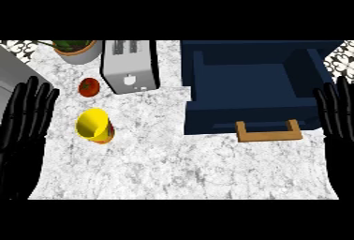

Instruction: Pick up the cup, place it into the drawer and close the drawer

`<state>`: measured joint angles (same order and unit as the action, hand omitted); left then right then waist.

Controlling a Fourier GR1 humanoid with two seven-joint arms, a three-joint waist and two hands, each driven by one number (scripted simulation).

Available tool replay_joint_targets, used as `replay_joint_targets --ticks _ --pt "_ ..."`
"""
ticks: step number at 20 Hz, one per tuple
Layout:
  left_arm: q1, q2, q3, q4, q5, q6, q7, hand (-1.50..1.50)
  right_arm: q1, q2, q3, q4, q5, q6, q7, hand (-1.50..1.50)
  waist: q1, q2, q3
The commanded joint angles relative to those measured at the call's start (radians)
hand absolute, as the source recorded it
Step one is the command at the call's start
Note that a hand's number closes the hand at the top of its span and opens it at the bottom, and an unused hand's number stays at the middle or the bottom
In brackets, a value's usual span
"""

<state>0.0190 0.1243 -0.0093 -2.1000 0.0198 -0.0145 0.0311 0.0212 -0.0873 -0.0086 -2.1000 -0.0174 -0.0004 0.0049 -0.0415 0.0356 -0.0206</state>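
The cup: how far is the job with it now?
Done: only that the drawer stands open. In hand: nothing; the left hand and right hand rest open at the edges. Left: the yellow cup sits on the counter, to be picked, placed, then the drawer closed.

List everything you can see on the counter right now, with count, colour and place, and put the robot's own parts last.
cup: 1, yellow, left part of counter, nothing holding it
tomato: 1, red, behind the cup
toaster: 1, silver, back centre-left
potted plant: 1, green in grey pot, back left
drawer: 1, dark blue, open, right half
drawer handle: 1, tan, on drawer front
counter: 1, white-grey marble
left hand: 1, black, open, left edge
right hand: 1, black, open, right edge
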Motion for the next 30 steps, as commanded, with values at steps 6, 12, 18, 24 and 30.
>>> replay_joint_targets --ticks 6,12,18,24,30 --pt "-0.161 0.156 0.081 0.123 0.205 -0.251 -0.02 -1.5 -0.014 0.027 0.055 0.018 0.063 -0.003 -0.073 -1.5 0.038 -0.035 0.02" --pt "-0.226 0.128 0.188 0.346 0.393 -0.217 0.137 -1.5 -0.164 -0.068 0.014 0.118 -0.06 0.102 0.148 -1.5 0.042 -0.034 0.02" --pt "-0.227 0.119 0.178 0.564 0.245 -0.255 -0.042 -1.5 -0.114 -0.071 -0.029 0.146 -0.094 0.152 0.073 -1.5 0.036 -0.034 0.02" --pt "-0.185 0.103 0.181 0.716 0.185 -0.277 -0.162 -1.5 -0.159 -0.051 -0.002 0.103 -0.044 0.114 0.125 -1.5 0.037 -0.035 0.02" --pt "-0.258 0.141 0.213 0.984 0.119 -0.305 -0.31 -1.5 -0.241 -0.082 -0.057 0.22 -0.06 0.153 0.07 -1.5 0.037 -0.034 0.02"
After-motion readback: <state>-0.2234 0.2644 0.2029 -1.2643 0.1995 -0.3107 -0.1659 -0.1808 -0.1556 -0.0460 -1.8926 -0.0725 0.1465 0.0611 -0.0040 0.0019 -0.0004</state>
